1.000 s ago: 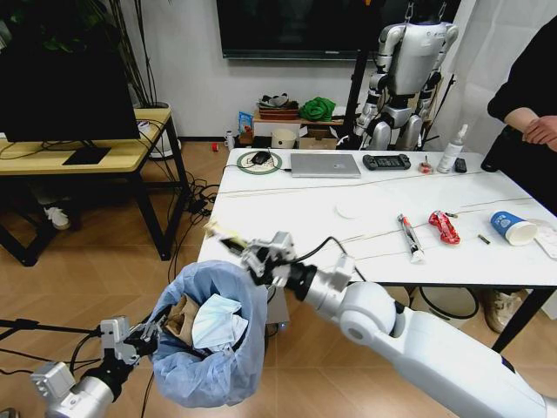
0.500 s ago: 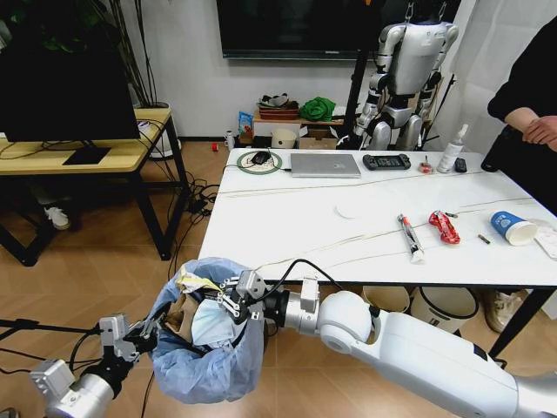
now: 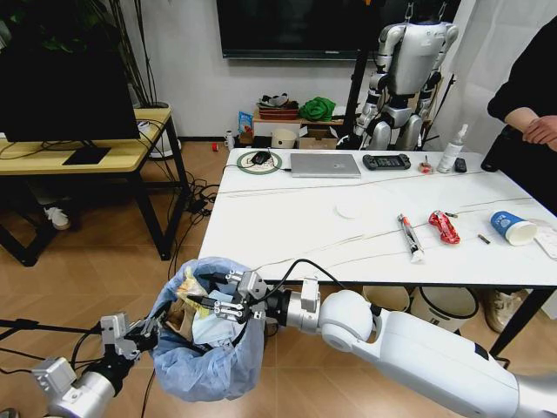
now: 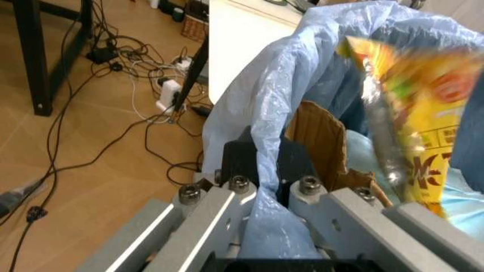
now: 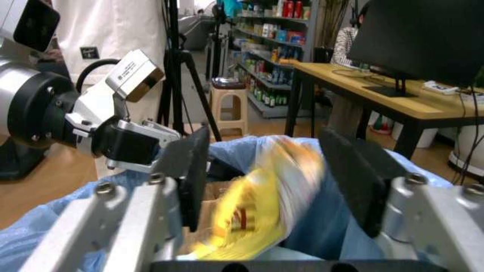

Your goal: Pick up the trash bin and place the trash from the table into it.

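Both claws busy — left [image 3: 150, 334] clamps trash bin [image 3: 209, 370] rim, right [image 3: 211, 304] gapes over yellow scrap [image 3: 189, 288].

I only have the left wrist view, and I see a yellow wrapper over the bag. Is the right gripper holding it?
Observer: No. The right gripper hangs over the trash bin with its jaws wide apart. The yellow wrapper is loose and blurred between them.
Operator: What trash lies on the table?
Observer: Toward the right end of the table there are a white tube, a red wrapper and a blue paper cup on its side.
Operator: Where is the bin relative to the table?
Observer: It is off the table's near left corner, and the left gripper holds it by the rim.
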Tool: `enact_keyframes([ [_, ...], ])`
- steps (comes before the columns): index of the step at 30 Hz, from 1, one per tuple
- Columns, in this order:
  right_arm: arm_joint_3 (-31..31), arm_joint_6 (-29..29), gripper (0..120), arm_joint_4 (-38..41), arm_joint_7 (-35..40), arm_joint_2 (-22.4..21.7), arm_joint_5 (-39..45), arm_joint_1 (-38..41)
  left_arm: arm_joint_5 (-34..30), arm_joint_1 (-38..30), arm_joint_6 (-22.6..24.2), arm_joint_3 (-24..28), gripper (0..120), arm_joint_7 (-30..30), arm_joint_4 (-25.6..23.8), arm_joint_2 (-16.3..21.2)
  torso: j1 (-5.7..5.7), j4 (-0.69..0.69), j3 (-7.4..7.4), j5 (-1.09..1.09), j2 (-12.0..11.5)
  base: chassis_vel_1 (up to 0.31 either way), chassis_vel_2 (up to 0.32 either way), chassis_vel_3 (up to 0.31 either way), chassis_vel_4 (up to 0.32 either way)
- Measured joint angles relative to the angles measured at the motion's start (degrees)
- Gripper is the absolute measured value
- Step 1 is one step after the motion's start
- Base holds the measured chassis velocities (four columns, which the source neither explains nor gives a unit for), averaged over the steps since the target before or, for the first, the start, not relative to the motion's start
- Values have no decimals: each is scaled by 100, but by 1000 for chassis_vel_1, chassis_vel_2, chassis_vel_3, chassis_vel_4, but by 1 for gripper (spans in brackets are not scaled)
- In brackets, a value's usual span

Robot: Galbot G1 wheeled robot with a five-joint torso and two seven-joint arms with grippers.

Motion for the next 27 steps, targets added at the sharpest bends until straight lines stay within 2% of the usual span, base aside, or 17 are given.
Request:
enact_keyframes([
  [4, 217, 5, 78, 52, 33, 3, 13, -76, 2, -1, 0, 5, 0, -3, 8, -20, 0, 0, 0, 0, 0, 0, 0, 0, 0],
  [6, 308, 5, 81, 52, 28, 16, 15, -103, 9, 0, 0, 8, 0, -3, 8, -33, -1, 1, 0, 0, 0, 0, 0, 0, 0],
  [8, 630, 2, 91, 39, 18, 37, 38, -211, 28, 26, -1, 26, 0, -5, 6, -85, -1, 1, 0, 0, 0, 0, 0, 0, 0],
  [11, 1159, 1, 99, -67, 22, 82, 126, -432, 62, 54, -9, 39, 0, -3, -16, -170, -1, 1, 0, 0, 0, 0, 0, 0, 0],
  [12, 1159, 1, 99, -67, 22, 82, 126, -432, 62, 54, -9, 39, 0, -3, -16, -170, -1, 1, 0, 0, 0, 0, 0, 0, 0],
  [16, 1911, -275, 100, -296, 388, 212, 501, -732, 81, 84, -26, 51, 0, 29, -64, -218, -1, 0, 0, 1, 0, 0, 0, 0, 0],
  [20, 2447, -574, 100, -634, 911, 318, 378, -794, 86, 80, -37, 51, 0, 47, -77, -237, -1, 1, 0, 1, 0, 0, 0, 0, 0],
  [24, 2713, -616, 100, -1077, 1185, 363, 144, -731, 86, 79, -40, 53, 0, 53, -81, -244, -1, 0, 0, 0, 0, 0, 0, 0, 0],
  [27, 2880, -566, 100, -1723, 1284, 432, 60, -530, 86, 73, -43, 63, 0, 62, -87, -270, 0, 0, 0, 0, 0, 0, 0, 0, 0],
])
